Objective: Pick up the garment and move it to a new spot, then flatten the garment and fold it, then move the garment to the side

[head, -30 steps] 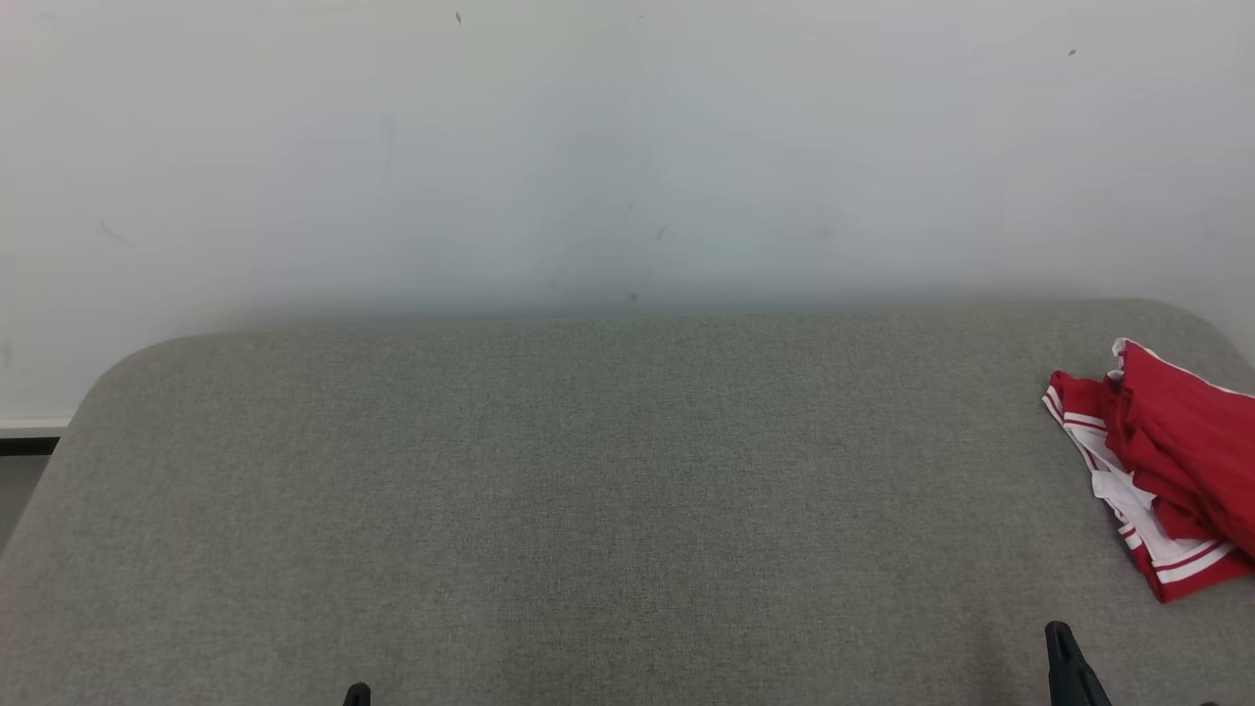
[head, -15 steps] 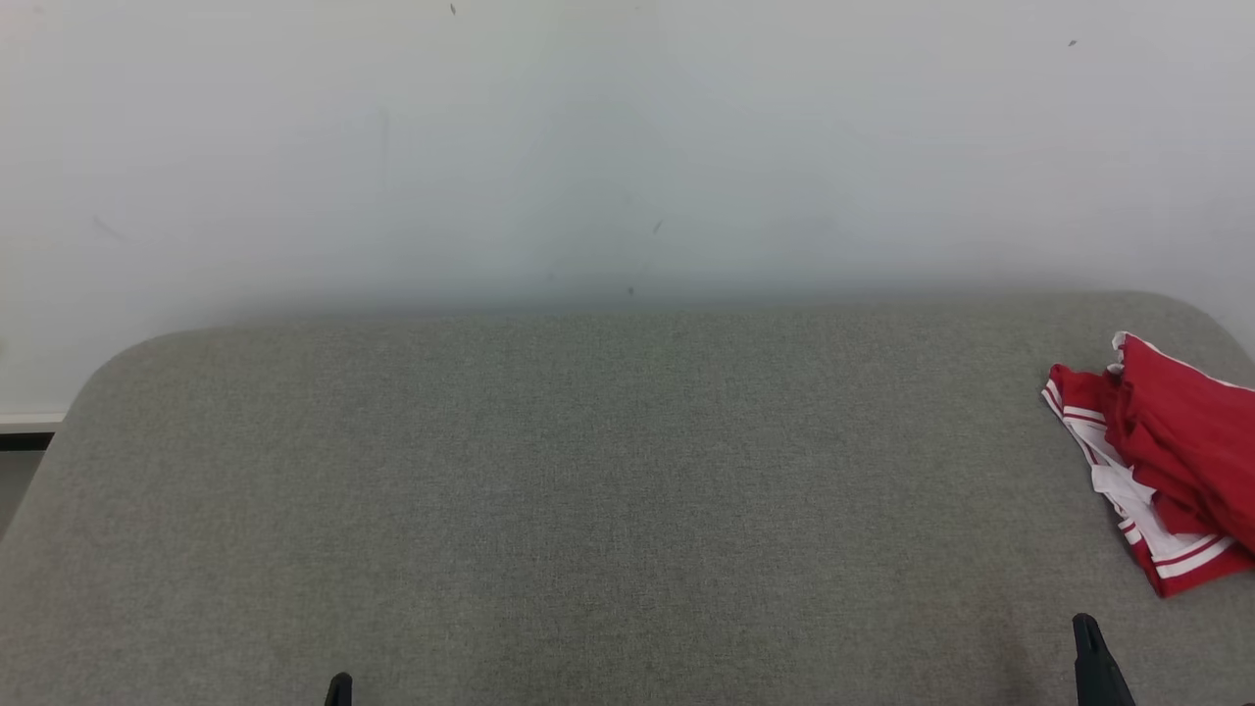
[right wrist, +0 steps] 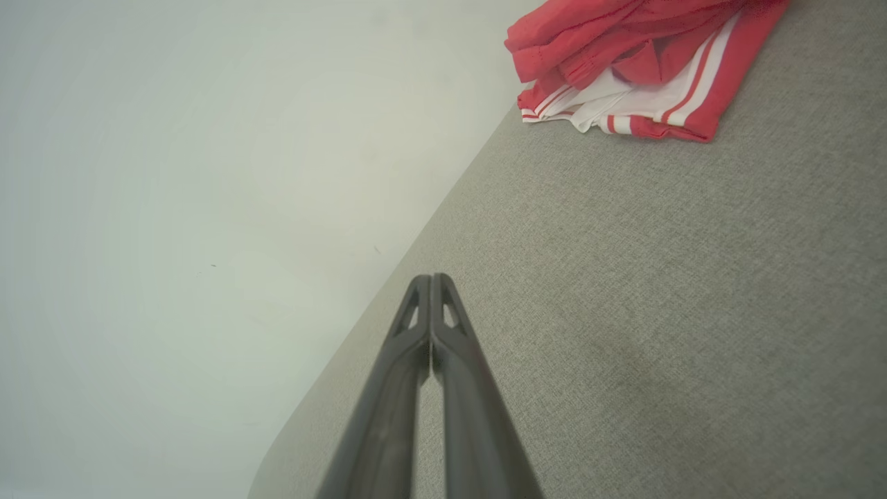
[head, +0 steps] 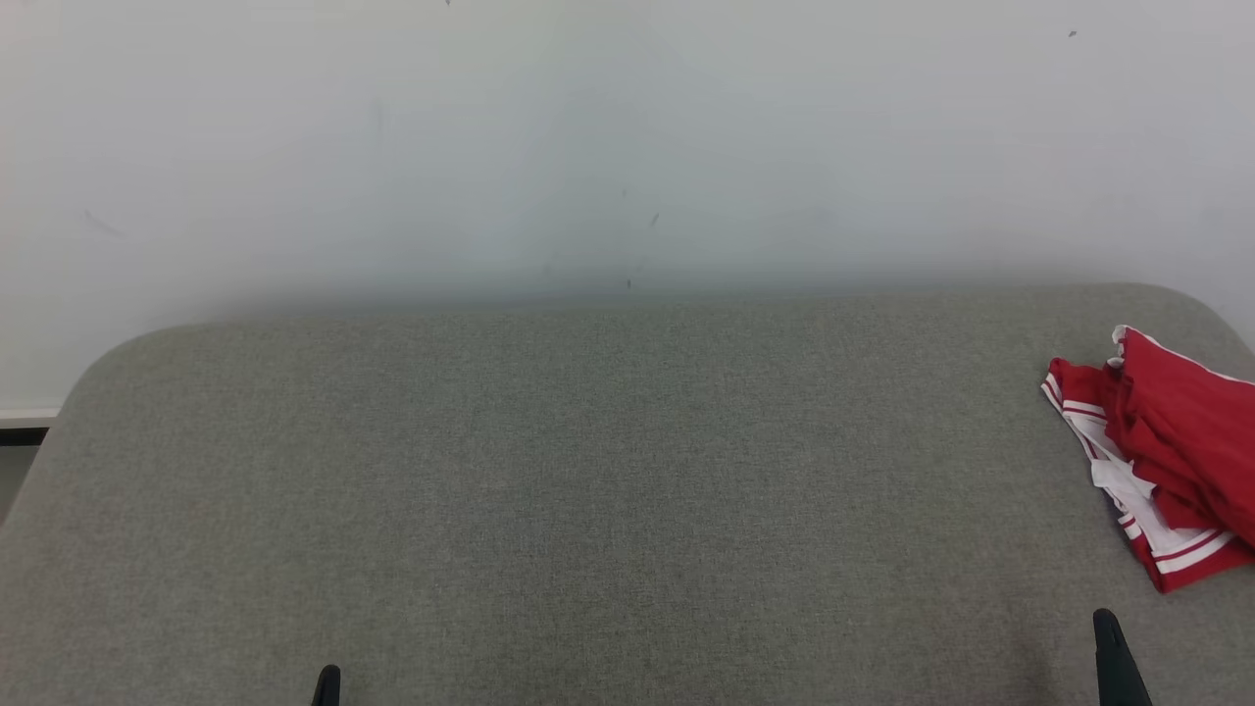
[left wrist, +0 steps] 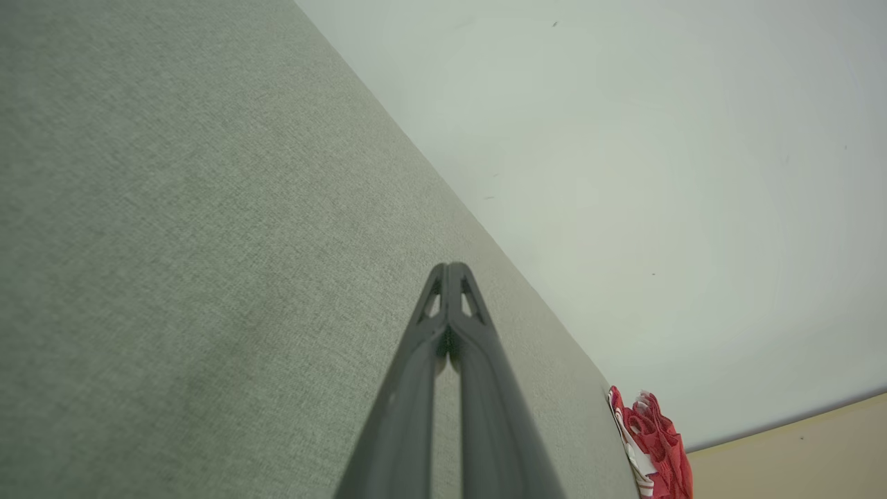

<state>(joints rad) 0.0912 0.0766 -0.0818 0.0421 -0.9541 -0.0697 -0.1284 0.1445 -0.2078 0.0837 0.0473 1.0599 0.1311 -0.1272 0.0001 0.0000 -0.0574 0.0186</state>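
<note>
The garment (head: 1167, 451) is a red piece with white stripes, lying bunched at the right end of the grey cushioned surface (head: 588, 471), partly cut off by the head view's right edge. It shows again as the garment (right wrist: 637, 69) at the top of the right wrist view and as a small garment (left wrist: 651, 443) far off in the left wrist view. My right gripper (head: 1106, 623) pokes up at the bottom right, shut and empty, a little short of the cloth. My left gripper (head: 326, 677) peeks in at the bottom left, shut and empty too. Tips of the left gripper (left wrist: 450, 267) and right gripper (right wrist: 431, 277) press together.
A pale wall (head: 627, 147) stands right behind the grey surface. The surface has rounded corners; its left corner drops toward a strip of floor and skirting (head: 25, 427). The broad middle of the fabric lies bare.
The head camera has tilted, shifting the whole picture up slightly. My right gripper tip has slid right and my left tip a bit left. The garment lies as before.
</note>
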